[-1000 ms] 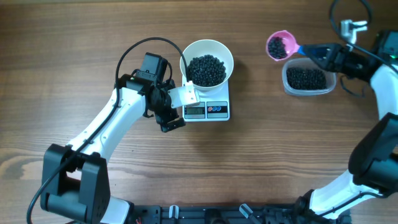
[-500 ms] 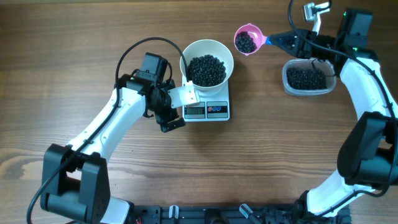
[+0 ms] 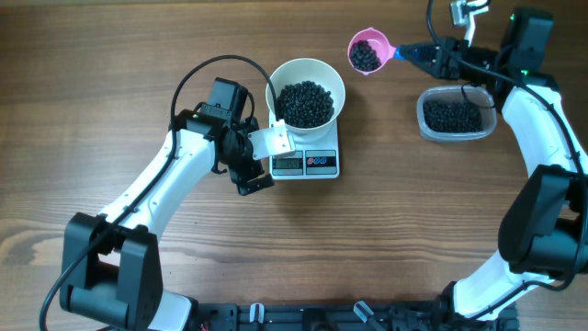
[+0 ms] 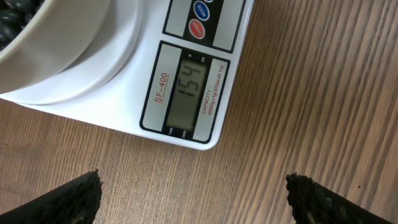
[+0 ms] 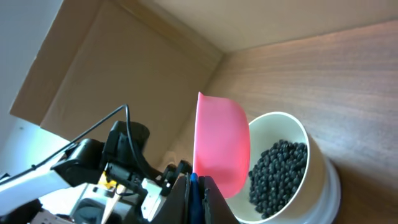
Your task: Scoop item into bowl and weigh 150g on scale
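Two claws: the left claw (image 3: 265,162) gapes wide beside the scale (image 4: 149,93) mid-desk, where the bowl (image 3: 306,66) of pellets (image 3: 305,103) sits, cut off in the wrist view. The right claw (image 3: 439,57) is clamped on the pink scoop (image 3: 367,51) near the desk's far edge, its fingers mostly hidden.

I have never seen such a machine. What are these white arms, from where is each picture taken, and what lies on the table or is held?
These are two robot arms at a wooden table, each ending in a two-finger gripper. One picture looks down from above; the other two come from cameras on the wrists. On the table stands a white scale carrying a white bowl of black pellets, and a clear tub with more. The left gripper is open and empty beside the scale; its camera shows the display reading 154. The right gripper is shut on the handle of a pink scoop, which holds pellets in the air, beside the bowl.
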Controlling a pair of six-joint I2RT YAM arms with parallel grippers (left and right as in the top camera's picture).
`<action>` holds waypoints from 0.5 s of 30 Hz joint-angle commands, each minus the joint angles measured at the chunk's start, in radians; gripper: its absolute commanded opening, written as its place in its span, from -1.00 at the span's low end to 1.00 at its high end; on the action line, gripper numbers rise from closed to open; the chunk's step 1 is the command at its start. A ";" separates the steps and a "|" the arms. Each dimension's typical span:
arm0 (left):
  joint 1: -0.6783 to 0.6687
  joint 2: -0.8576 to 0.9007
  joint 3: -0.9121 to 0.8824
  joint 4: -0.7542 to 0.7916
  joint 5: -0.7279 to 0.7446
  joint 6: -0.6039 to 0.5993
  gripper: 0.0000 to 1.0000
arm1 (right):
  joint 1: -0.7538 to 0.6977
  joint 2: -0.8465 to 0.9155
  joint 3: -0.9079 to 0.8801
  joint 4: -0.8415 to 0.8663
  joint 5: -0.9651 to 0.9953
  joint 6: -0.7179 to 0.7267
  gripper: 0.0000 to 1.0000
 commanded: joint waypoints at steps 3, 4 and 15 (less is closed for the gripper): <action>0.002 0.012 -0.005 0.000 0.019 0.016 1.00 | 0.001 0.015 0.003 0.041 0.027 0.106 -0.91; 0.002 0.012 -0.005 0.000 0.019 0.016 1.00 | 0.001 0.015 0.003 0.041 0.031 0.106 -0.92; 0.002 0.012 -0.005 -0.001 0.019 0.016 1.00 | -0.008 0.015 0.003 0.040 0.264 0.338 -0.92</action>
